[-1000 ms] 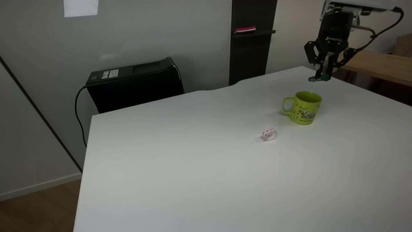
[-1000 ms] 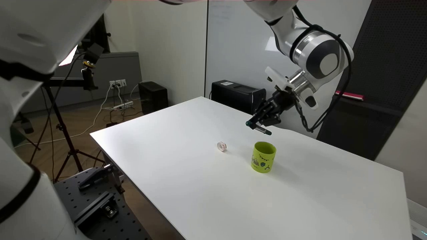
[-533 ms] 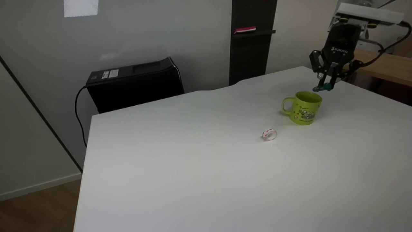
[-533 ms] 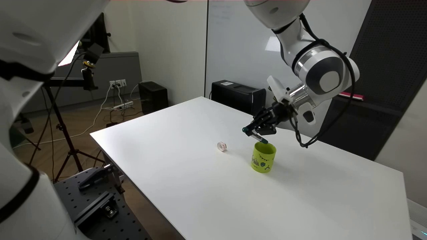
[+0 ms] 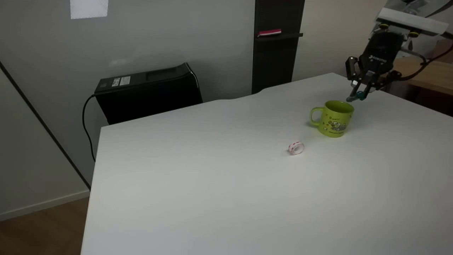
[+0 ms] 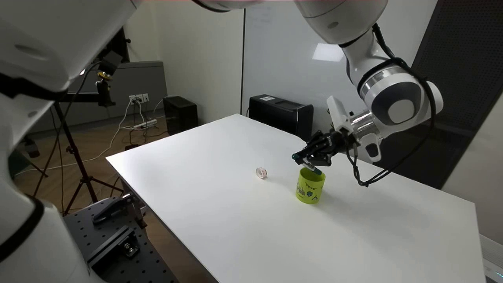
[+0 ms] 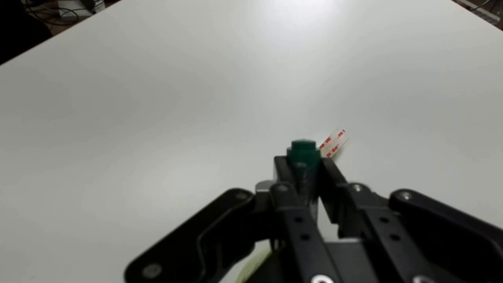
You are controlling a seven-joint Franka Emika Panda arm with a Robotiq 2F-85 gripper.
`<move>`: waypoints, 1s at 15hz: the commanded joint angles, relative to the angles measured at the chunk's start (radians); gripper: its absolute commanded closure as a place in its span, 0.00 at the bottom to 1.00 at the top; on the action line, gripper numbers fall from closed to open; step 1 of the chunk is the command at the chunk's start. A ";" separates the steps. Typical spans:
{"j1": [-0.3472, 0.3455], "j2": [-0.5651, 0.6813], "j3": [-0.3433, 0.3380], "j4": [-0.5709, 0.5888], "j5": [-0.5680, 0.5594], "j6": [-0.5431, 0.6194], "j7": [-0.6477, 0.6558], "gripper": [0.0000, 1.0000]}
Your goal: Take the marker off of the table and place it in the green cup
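Marker (image 6: 311,167) is off the table (image 6: 220,157), up in the gripper (image 7: 305,169), right at the mouth of the green cup (image 5: 336,119). Jaws: closed down to the marker's thickness, a finger (image 7: 283,169) each side, barrel pinched between; no slack I can see in the wrist view. Grip sits near one green end, which pokes just past the fingertips, so most of the length hangs free on the other side. My read: that leaves a long end to go in first and keeps the fingers clear of the rim. Marker's tilted, not upright, free end low and aimed at the cup in an exterior view. Can't tell whether that end is above the opening or dipping inside; wrist view has the gripper in the way. Cup stands upright, mouth up, handle out on the side away from the gripper, so the handle shouldn't foul anything. Tape roll (image 5: 293,148) sits on the table near the cup, not touching, probably out of the path. Placing step, I'd say, release not done. Next: centre, steepen, lower, let go. Risk: slanted end catching the rim, or the marker ending up lying across it.
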 commanded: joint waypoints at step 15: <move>-0.024 0.249 0.027 0.340 0.107 -0.095 0.062 0.53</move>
